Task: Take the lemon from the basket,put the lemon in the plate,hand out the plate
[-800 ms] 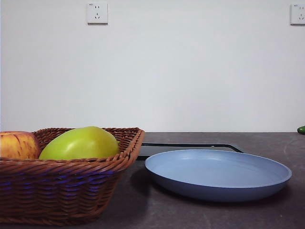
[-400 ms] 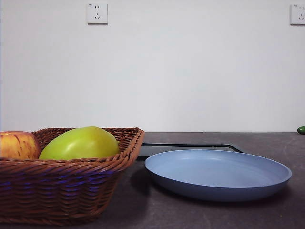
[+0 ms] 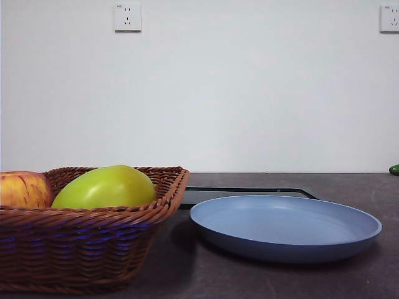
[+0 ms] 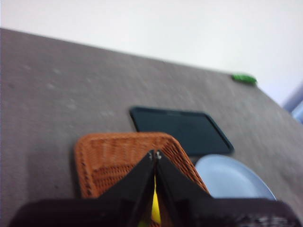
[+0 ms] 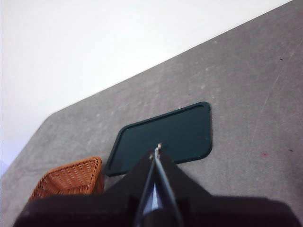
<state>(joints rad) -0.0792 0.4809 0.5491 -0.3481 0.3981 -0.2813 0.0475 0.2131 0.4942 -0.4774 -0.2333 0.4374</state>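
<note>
With its jaws pressed together above the brown woven wicker basket (image 4: 118,163), the left gripper (image 4: 155,155) is holding nothing.

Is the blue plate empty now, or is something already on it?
Empty. In the front view the plate shows only its bare blue inside; the green-yellow fruit and the apple sit in the basket.
</note>
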